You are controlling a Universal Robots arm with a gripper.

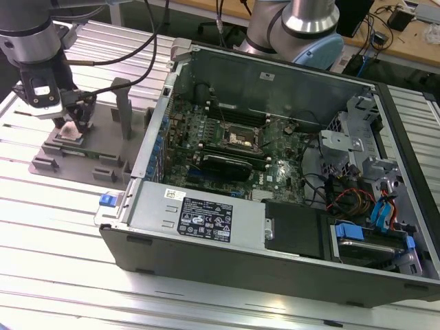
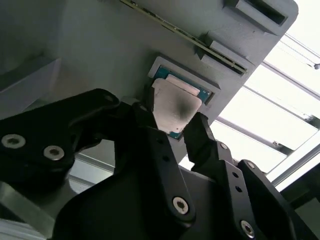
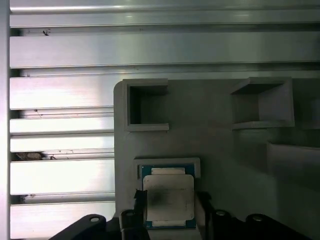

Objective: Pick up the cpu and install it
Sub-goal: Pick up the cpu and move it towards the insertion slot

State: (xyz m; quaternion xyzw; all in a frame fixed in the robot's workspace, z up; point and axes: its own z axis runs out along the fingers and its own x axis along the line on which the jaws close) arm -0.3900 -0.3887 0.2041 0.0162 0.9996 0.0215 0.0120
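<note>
The cpu (image 1: 69, 130) is a small square chip with a silvery top plate. It lies in a shallow recess of a grey holder plate (image 1: 96, 161) at the exterior view's left, outside the computer case. My gripper (image 1: 77, 122) is down over it. In both wrist views the black fingers (image 2: 199, 131) stand against two opposite edges of the cpu (image 2: 175, 102), with my gripper (image 2: 172, 114) shut on it. The cpu (image 3: 168, 197) sits level in the recess, between the tips of my gripper (image 3: 170, 200). The motherboard socket (image 1: 244, 137) lies inside the case.
The open computer case (image 1: 206, 218) fills the middle and the exterior view's right, with a black cover (image 1: 295, 230) and cables (image 1: 350, 199). Grey upright posts (image 1: 124, 103) rise from the holder plate. The table is ribbed aluminium (image 1: 62, 247). A second arm's base (image 1: 302, 27) stands behind the case.
</note>
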